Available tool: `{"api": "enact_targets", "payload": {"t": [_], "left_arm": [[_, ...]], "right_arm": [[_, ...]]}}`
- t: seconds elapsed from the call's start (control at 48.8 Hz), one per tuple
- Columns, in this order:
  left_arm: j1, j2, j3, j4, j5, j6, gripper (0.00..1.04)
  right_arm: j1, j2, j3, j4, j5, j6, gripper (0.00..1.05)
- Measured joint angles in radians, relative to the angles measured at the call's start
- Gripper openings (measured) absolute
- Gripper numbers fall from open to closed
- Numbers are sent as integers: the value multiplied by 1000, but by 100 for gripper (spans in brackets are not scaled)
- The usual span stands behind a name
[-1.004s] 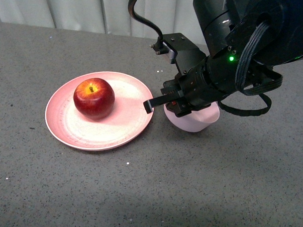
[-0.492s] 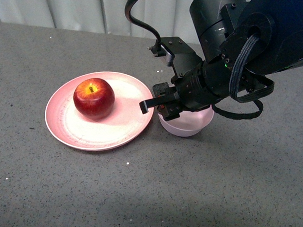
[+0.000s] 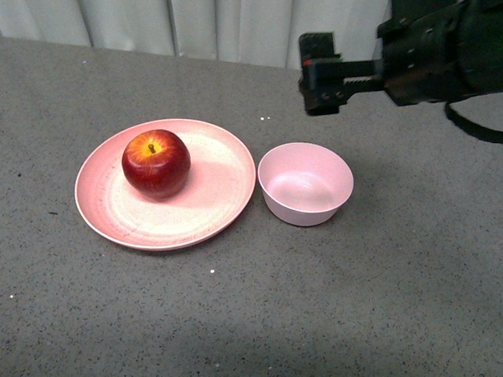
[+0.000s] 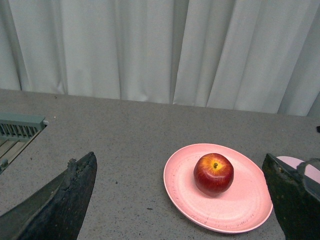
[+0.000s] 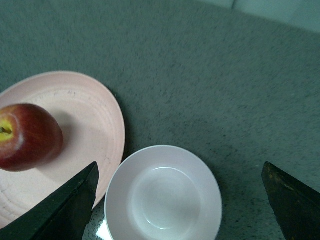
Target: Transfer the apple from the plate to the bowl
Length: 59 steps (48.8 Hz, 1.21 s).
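Counter (image 3: 230,320) of speckled grey is filling the front view, and a pale pleated curtain (image 3: 199,21) is hanging along its far edge. The salmon-pink plate (image 3: 98,204) is lying on it, and the apple (image 3: 156,162) is sitting on the plate, stem up, towards the plate's far side. The bowl (image 3: 304,211) is standing upright just beside the plate, its glossy inside showing. The right hand (image 3: 321,75) is hovering well apart from the plate, on the bowl's side and nearer the curtain; this view is not showing how its jaws are standing.

In the left wrist view the curtain (image 4: 165,50) is covering the whole back of the room, and a grey slatted grille (image 4: 20,127) is sitting at the counter's (image 4: 125,150) edge, well apart from the plate (image 4: 175,185). The apple (image 4: 214,173) is resting on the plate. The left hand (image 4: 180,156) is spread wide, its dark fingers (image 4: 75,200) framing the plate from a distance. A sliver of the bowl (image 4: 292,161) is peeking past one finger.

In the right wrist view the right hand (image 5: 180,165) is also spread wide, its fingers (image 5: 70,210) apart above the bowl (image 5: 125,200). The apple (image 5: 27,136) is sitting on the plate (image 5: 90,125), which is nearly touching the bowl. The counter (image 5: 200,75) is looking grey-green here.
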Motion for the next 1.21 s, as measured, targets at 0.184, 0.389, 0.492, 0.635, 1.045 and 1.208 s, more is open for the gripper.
{"api": "enact_targets", "payload": {"t": [0.184, 0.389, 0.492, 0.635, 1.045, 1.208], "left_arm": [[0, 0, 0, 0, 0, 0, 98], [0, 1, 0, 0, -2, 0, 98], [0, 0, 0, 0, 0, 0, 98], [0, 0, 0, 0, 0, 0, 98], [0, 0, 0, 0, 0, 0, 98], [0, 0, 0, 0, 0, 0, 98]], "right_arm": [[-68, -199, -256, 227, 149, -29, 95], [-191, -391, -661, 817, 275, -34, 64], [-222, -519, -760, 817, 247, -33, 43], [-243, -602, -819, 776, 223, -33, 21], [-346, -961, -943, 548, 123, -32, 1], [-346, -1114, -970, 422, 120, -32, 1]]}}
